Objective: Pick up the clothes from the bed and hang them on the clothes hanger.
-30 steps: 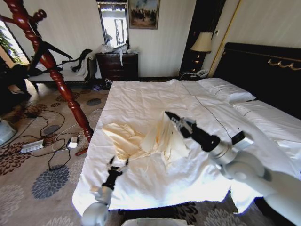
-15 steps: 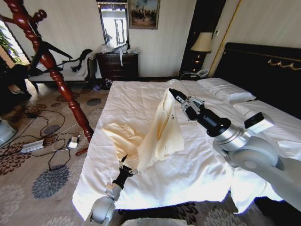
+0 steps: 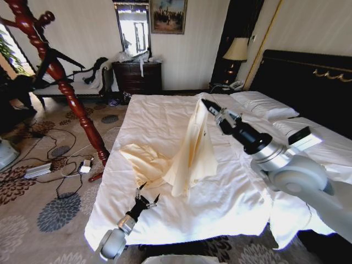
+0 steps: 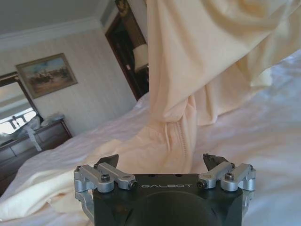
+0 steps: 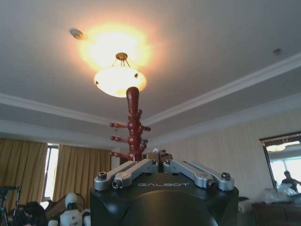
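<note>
Patterned carpet w/ cables lay at far left, where a reddish wooden coat stand [image 3: 60,82] leaned between floor and bed [image 3: 165,118]. Dresser [image 3: 137,77] stood at back wall, lamp [image 3: 237,50] by dark headboard. Left gripper [image 3: 145,200] sat low near bed's front edge, fingers spread wide, empty, just below the clothes [image 3: 190,151]. Right gripper [image 3: 204,103] was pinched closed on clothes' top, lifting them above the sheets, lower part draped on bed.

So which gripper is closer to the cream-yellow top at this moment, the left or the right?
Right. The right gripper is shut on the top, holding it up by its upper edge above the bed. The left gripper is open just below the hanging hem, apart from it.
</note>
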